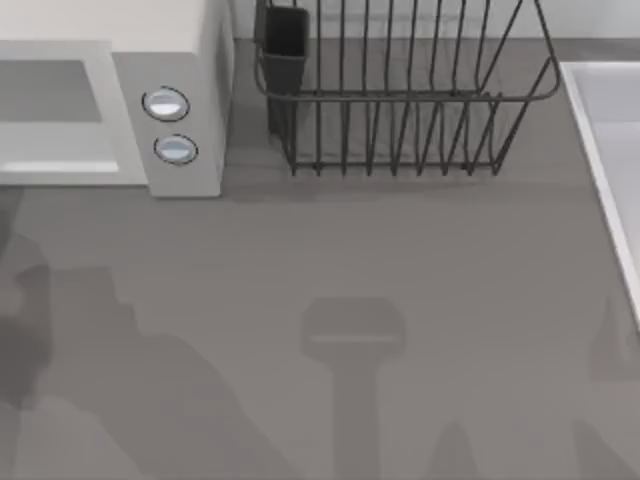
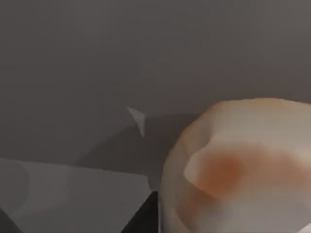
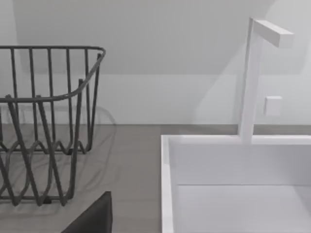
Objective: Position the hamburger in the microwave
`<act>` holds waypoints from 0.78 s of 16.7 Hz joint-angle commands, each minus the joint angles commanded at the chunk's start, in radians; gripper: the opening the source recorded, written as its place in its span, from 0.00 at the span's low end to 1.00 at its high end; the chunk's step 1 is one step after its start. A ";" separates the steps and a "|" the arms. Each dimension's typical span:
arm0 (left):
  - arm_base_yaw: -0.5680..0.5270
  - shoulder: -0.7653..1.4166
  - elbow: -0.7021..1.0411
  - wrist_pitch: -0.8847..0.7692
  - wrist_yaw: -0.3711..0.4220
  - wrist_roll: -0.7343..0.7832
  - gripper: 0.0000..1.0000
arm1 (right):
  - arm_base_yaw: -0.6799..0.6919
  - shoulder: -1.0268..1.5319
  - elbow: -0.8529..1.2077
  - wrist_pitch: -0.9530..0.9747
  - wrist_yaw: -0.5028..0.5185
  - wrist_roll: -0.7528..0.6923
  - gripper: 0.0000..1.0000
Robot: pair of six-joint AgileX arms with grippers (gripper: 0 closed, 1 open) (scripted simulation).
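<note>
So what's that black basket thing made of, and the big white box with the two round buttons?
The dish rack looks like thin dark metal wire, maybe coated: you can see straight through its bent bars. The microwave looks like smooth off-white plastic or painted metal, matte, with two shiny silvery-blue buttons.

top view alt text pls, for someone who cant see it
Seen from above, a grey table has an off-white microwave with two round silvery-blue buttons at its back left. A black wire dish rack stands beside it, and a white sink lies along the right edge.
</note>
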 joint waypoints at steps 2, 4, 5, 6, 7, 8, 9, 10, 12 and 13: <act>0.001 -0.050 0.028 -0.057 -0.007 0.003 0.00 | 0.000 0.000 0.000 0.000 0.000 0.000 1.00; -0.002 -0.093 0.073 -0.117 -0.010 0.006 0.00 | 0.000 0.000 0.000 0.000 0.000 0.000 1.00; -0.003 -0.108 0.101 -0.147 -0.009 0.007 0.00 | 0.000 0.000 0.000 0.000 0.000 0.000 1.00; -0.006 -0.116 0.130 -0.179 -0.006 0.008 0.00 | 0.000 0.000 0.000 0.000 0.000 0.000 1.00; -0.009 -0.118 0.157 -0.210 -0.002 0.009 0.00 | 0.000 0.000 0.000 0.000 0.000 0.000 1.00; -0.012 -0.115 0.182 -0.242 0.002 0.008 0.00 | 0.000 0.000 0.000 0.000 0.000 0.000 1.00; -0.015 -0.109 0.203 -0.273 0.005 0.004 0.00 | 0.000 0.000 0.000 0.000 0.000 0.000 1.00; -0.016 -0.102 0.218 -0.298 0.008 -0.001 0.00 | 0.000 0.000 0.000 0.000 0.000 0.000 1.00; -0.017 -0.091 0.232 -0.329 0.010 -0.009 0.00 | 0.000 0.000 0.000 0.000 0.000 0.000 1.00; -0.017 -0.091 0.233 -0.331 0.010 -0.010 0.00 | 0.000 0.000 0.000 0.000 0.000 0.000 1.00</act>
